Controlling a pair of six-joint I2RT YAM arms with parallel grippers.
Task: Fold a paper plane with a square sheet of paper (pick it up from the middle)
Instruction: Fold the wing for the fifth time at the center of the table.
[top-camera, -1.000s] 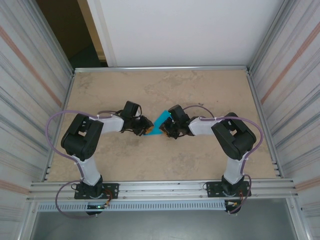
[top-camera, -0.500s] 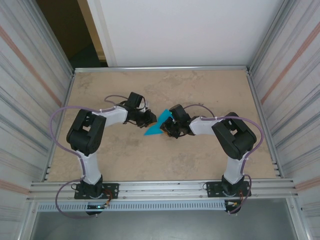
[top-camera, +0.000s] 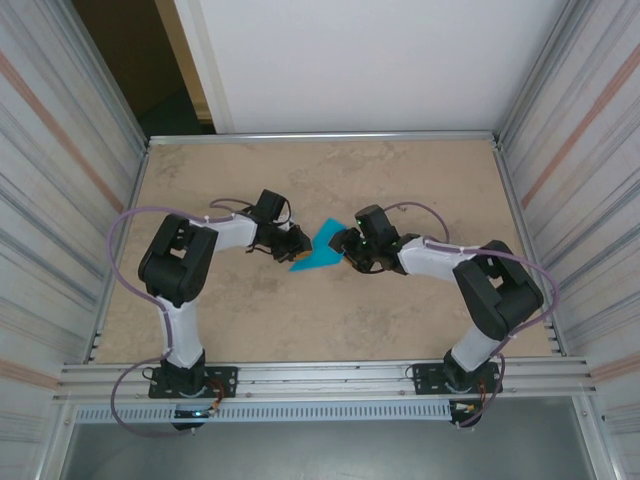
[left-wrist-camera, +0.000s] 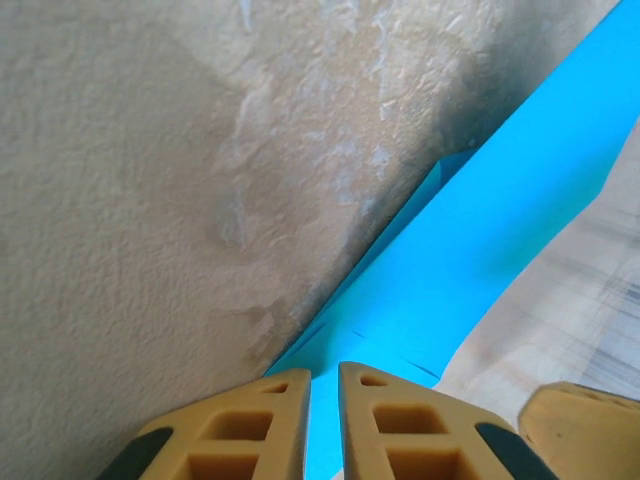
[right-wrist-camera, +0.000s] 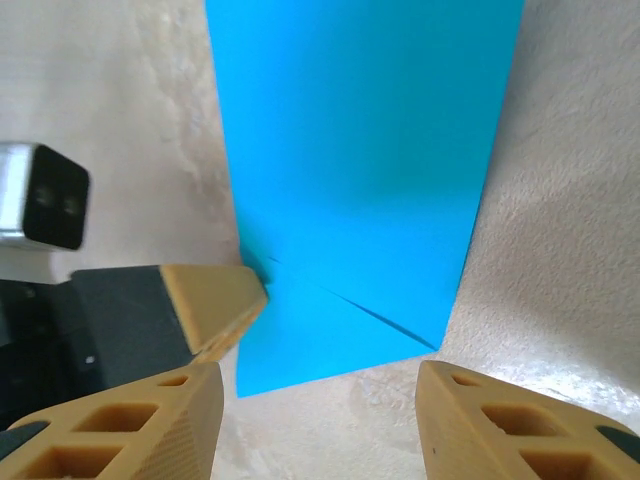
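From where I stand, ribbed metal walls (top-camera: 60, 180) close in both sides. A white panel (top-camera: 370, 60) stands at the back, with a dark opening (top-camera: 130, 60) to its left. The mottled beige table (top-camera: 300, 330) fills the floor between them, and an aluminium rail (top-camera: 320, 378) runs along its near edge, where both bases are bolted.

The left arm (top-camera: 180, 270) and the right arm (top-camera: 495, 295) each bend inward toward the middle of the table. A lilac cable (top-camera: 125, 222) loops off the left arm's elbow.

Between the two arms lies the sheet of paper (top-camera: 318, 252). It is teal-blue, already partly folded into an angular shape, and sits near the table's centre.

The left gripper (top-camera: 297, 240) meets the sheet's left edge. In its wrist view the yellow fingers (left-wrist-camera: 400, 420) are drawn almost together, with a sliver of blue showing in the narrow slot between them, so it is pinching the paper's edge. From there the sheet (left-wrist-camera: 480, 250) slopes up and away, and a folded flap shows along its upper-left edge.

The right gripper (top-camera: 347, 246) sits just beside the sheet's right side. In its wrist view the jaws stand wide apart, with nothing between the fingers (right-wrist-camera: 510, 430). The paper (right-wrist-camera: 360, 150) lies just ahead of the fingers, with a diagonal crease near its closest corner. The left gripper's fingertip (right-wrist-camera: 215, 305) presses on the sheet's edge.
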